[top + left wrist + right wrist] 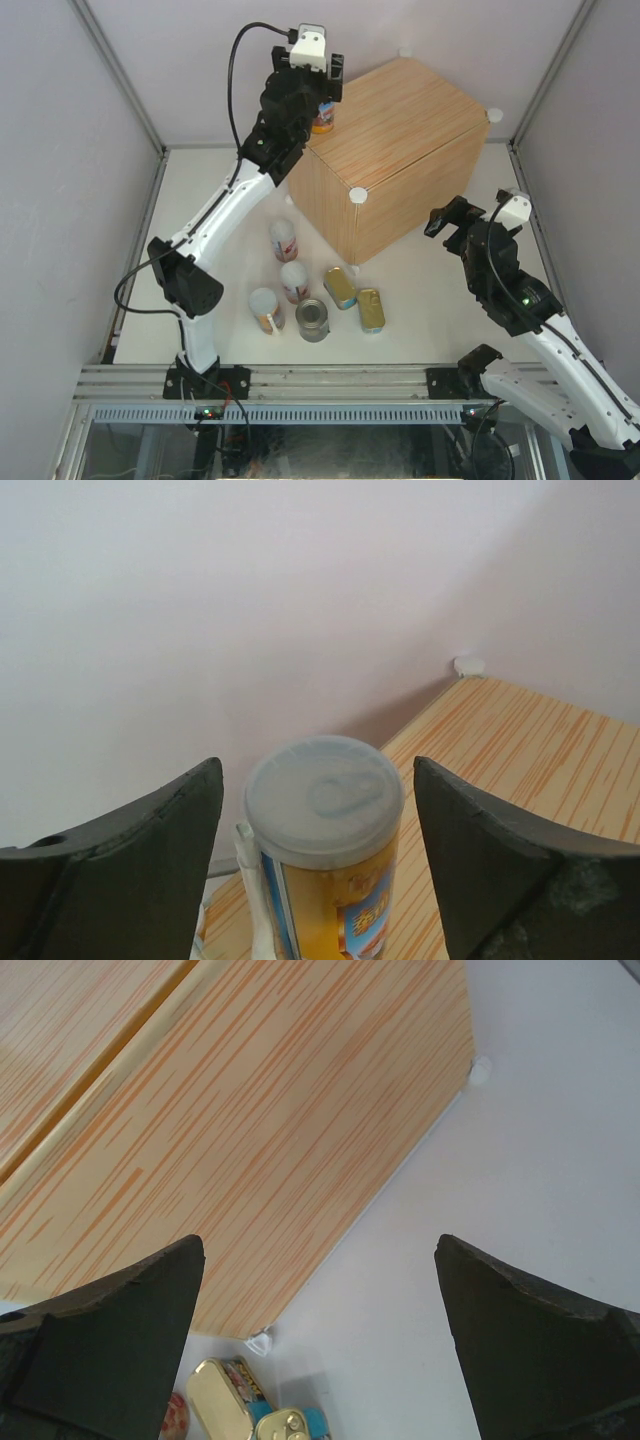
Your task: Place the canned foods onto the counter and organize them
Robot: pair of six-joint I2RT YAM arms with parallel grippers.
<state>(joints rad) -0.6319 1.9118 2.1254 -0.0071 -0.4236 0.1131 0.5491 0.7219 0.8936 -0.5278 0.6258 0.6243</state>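
Jaws, left gripper [318,772]: apart, one finger on each side of the orange-blue tube [330,880], with a gap on both sides.
Jaws, right gripper [320,1250]: apart, facing the counter [410,120] side wall.
Orange-blue tube: upright on the counter top, near its left edge.
Table [430,290], before the counter's near corner: white-red tube [284,240], second white-red tube [295,281], second orange-blue tube [267,310], silver-topped can [313,320], gold tin [340,287], second gold tin [371,310].
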